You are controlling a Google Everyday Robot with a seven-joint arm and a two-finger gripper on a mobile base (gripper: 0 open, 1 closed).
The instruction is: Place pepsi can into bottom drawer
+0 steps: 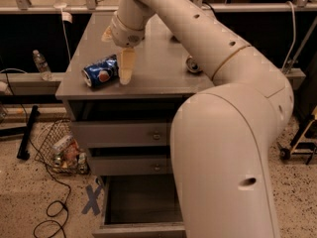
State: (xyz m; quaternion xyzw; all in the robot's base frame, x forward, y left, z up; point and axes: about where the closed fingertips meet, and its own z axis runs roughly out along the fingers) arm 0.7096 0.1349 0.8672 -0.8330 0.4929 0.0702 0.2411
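Observation:
The pepsi can [101,72], blue with a red-white logo, lies on its side at the front left of the grey cabinet top [163,43]. My gripper [116,58] hangs just above and to the right of the can, open. One cream finger [126,67] points down beside the can's right end, and I cannot tell whether it touches. The bottom drawer [138,229] is pulled out below, a dark open box. My arm covers its right part.
A gold-brown can [193,64] lies on the cabinet top, half hidden behind my arm. Two shut upper drawers with small knobs [155,136] sit under the top. On the floor to the left are a wire basket [62,150], cables and a blue tape cross [93,200]. A water bottle [41,65] stands on a ledge.

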